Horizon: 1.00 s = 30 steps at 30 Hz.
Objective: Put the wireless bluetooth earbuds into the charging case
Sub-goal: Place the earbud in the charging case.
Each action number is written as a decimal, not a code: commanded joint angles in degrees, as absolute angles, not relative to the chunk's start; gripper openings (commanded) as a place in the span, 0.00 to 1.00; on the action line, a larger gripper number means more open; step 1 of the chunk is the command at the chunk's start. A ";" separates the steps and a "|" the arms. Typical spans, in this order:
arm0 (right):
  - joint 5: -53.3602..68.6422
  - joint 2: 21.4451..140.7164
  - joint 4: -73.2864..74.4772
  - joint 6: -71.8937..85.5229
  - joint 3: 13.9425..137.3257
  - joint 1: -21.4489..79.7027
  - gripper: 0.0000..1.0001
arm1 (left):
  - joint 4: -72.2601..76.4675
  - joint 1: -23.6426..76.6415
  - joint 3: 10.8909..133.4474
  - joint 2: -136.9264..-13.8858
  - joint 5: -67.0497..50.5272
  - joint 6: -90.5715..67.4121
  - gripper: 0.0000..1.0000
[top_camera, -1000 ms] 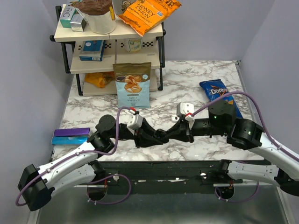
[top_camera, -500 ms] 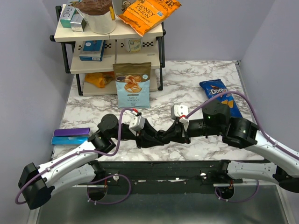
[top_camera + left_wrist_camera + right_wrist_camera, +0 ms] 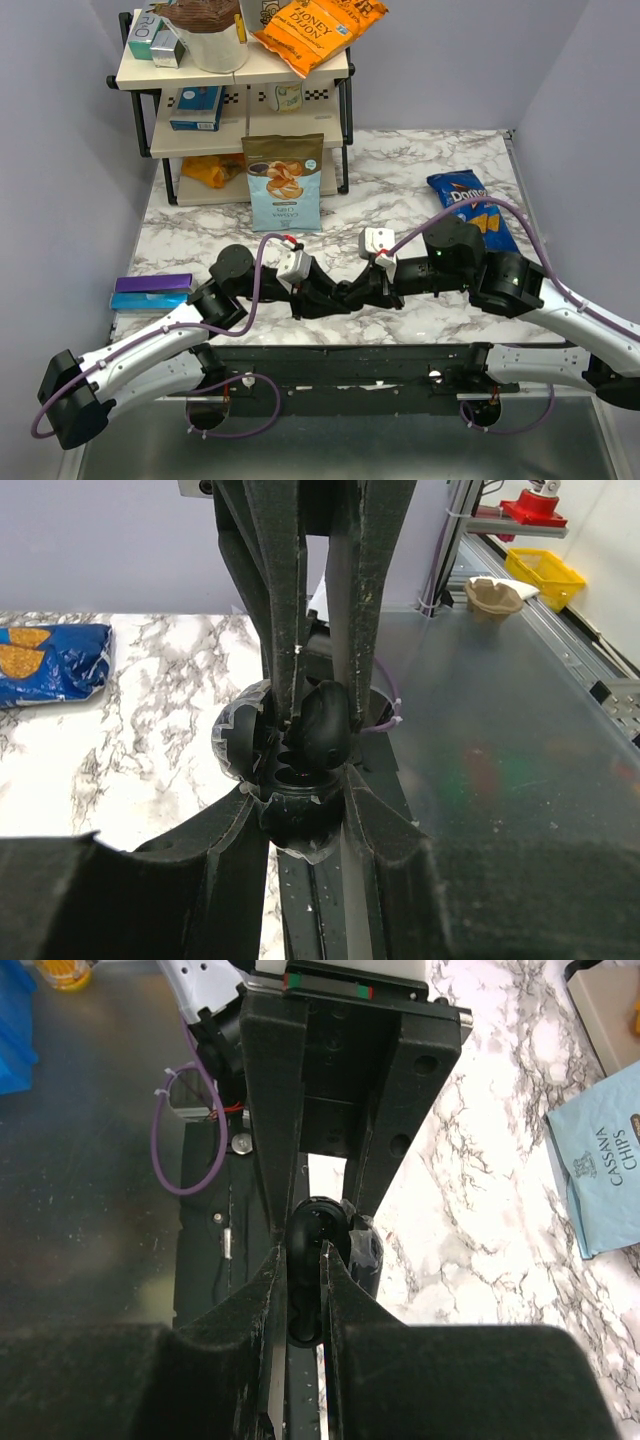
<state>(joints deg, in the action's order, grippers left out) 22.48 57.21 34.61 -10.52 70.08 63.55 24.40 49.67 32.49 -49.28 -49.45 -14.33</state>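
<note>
My left gripper (image 3: 338, 298) is shut on the black oval charging case (image 3: 298, 825) and holds it well above the front of the table. The case's lid (image 3: 243, 742) hangs open to one side. My right gripper (image 3: 354, 291) meets it head-on and is shut on a small black rounded earbud (image 3: 326, 725), pressed at the case's open top. In the right wrist view my fingers (image 3: 340, 1290) pinch the earbud (image 3: 308, 1250) against the case (image 3: 322, 1222), between the left gripper's fingers. I cannot make out the second earbud.
A blue Doritos bag (image 3: 468, 203) lies at the right rear. A cassava chips bag (image 3: 285, 182) stands in front of a shelf rack (image 3: 235, 75) at the rear left. Purple and blue boxes (image 3: 150, 292) lie at the left edge.
My right arm has moved left and closed in on the left gripper, bringing the earbud onto the case. My left gripper has stayed in place and still holds the case.
</note>
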 commanded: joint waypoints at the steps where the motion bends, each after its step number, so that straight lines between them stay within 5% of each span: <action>1: 20.48 56.87 36.12 -10.72 68.47 64.16 0.01 | 24.26 50.10 34.72 -48.08 -48.60 -12.66 0.00; 18: 16.44 58.27 34.89 -8.00 67.76 64.95 0.01 | 25.84 51.24 34.72 -48.78 -45.35 -13.97 0.00; 30: 13.89 58.45 35.16 -7.03 68.91 65.04 0.30 | 29.26 51.42 32.87 -48.43 -44.47 -15.73 0.00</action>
